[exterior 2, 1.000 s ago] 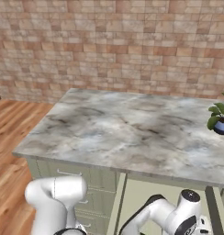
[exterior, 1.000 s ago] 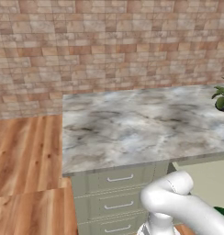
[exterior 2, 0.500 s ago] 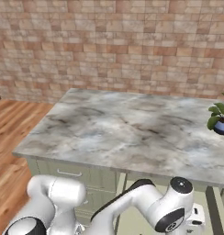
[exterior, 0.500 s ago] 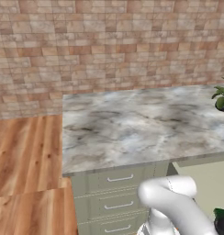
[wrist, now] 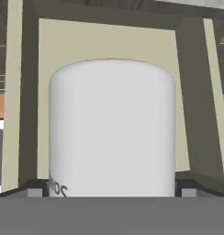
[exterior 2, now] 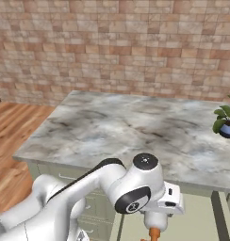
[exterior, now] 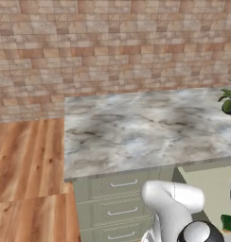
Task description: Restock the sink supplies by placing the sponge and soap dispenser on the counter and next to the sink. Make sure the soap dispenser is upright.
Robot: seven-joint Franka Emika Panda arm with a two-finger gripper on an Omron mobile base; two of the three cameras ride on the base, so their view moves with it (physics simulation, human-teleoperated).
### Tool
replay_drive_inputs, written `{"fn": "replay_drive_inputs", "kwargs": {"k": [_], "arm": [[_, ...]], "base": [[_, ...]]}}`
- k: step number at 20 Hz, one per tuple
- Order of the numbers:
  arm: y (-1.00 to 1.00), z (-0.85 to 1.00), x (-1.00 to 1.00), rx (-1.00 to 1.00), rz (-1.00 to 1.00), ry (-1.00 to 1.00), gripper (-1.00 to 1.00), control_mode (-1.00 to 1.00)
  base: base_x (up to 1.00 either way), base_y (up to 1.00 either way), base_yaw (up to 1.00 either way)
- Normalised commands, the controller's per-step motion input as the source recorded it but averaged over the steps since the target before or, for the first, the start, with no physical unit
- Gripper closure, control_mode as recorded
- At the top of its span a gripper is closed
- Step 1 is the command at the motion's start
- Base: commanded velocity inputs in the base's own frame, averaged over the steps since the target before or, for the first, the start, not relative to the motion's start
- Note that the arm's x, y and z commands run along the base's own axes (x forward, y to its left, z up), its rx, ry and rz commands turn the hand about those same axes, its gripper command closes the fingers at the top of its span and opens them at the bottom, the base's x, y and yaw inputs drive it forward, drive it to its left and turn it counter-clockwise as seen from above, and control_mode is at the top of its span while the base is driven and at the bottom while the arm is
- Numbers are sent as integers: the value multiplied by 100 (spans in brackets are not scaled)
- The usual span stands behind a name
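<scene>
Left base view: the arm [exterior: 172,205] rises at the lower right in front of sage-green drawers [exterior: 117,198], below a marble island counter [exterior: 136,132] with a potted plant [exterior: 228,100] at its far right edge. The sponge [exterior: 227,222] is a small green block lying flat low inside the open drawer, just right of the arm's dark joint.

Right base view: the arm bends over and reaches down in front of the island counter's edge. The soap dispenser's orange pump top [exterior 2: 154,234] pokes out directly beneath the hand.

Hand view: this close look adds the soap dispenser [wrist: 112,128] body, a pale cylinder standing right between the jaws [wrist: 112,193]. Its long axis runs straight away from the tips, rounded end farthest. Whether it stands upright in the room I cannot tell. The jaws are spread wide, one tip on each side of the bottle, just beside its walls. Beyond it lies the pale bottom of the drawer.
</scene>
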Motion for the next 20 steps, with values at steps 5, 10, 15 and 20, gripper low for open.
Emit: {"fn": "replay_drive_inputs", "kwargs": {"k": [5,10,15,20], "arm": [[24,56,0,-2,-4,5,100,-100],[4,0,1,0,0,2,100,-100],[11,15,0,0,-2,0,100,-100],[38,44,8,-1,-3,0,100,-100]], "base": [[0,0,0],[0,0,0],[0,0,0],[0,0,0]]}}
